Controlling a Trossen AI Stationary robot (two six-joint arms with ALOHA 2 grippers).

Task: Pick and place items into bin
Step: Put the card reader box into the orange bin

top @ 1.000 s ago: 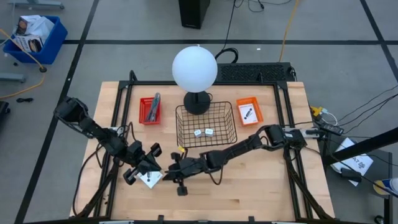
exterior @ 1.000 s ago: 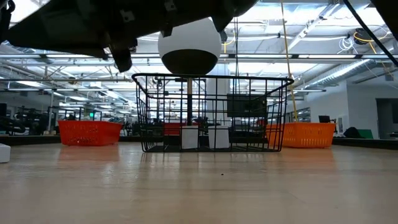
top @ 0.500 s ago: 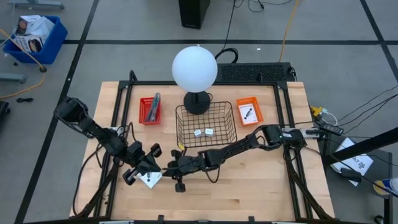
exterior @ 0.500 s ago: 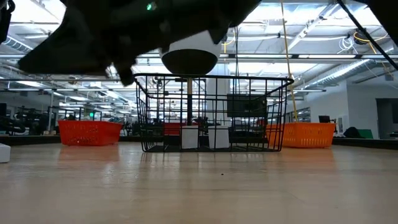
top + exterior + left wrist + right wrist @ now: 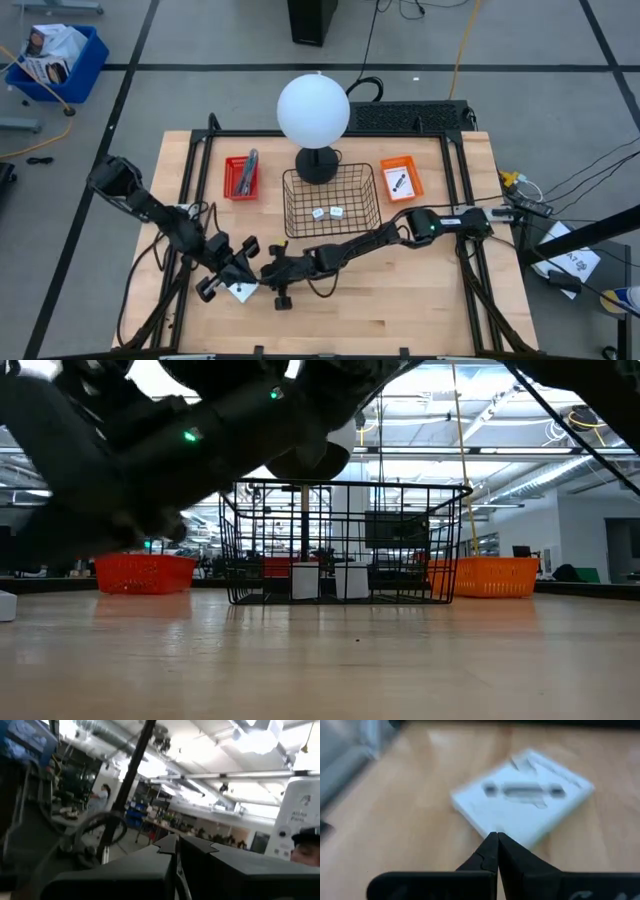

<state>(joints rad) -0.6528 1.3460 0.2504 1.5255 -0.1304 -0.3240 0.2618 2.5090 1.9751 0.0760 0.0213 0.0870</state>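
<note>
The left gripper [image 5: 222, 278] is high above the right gripper [image 5: 262, 274], which is low by the white card [image 5: 240, 291] before the wire basket [image 5: 372, 222].

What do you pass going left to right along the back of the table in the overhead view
Red tray → wire basket with the globe lamp rising just behind it → orange tray.

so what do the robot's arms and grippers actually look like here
Both arms are dark, near black, built of jointed segments with black cables trailing along them. The right arm shows a small green light near one joint. Each ends in a two-finger gripper: the left gripper has blocky, angular black fingers, while the right gripper has black fingers tapering to thin pointed tips.
</note>
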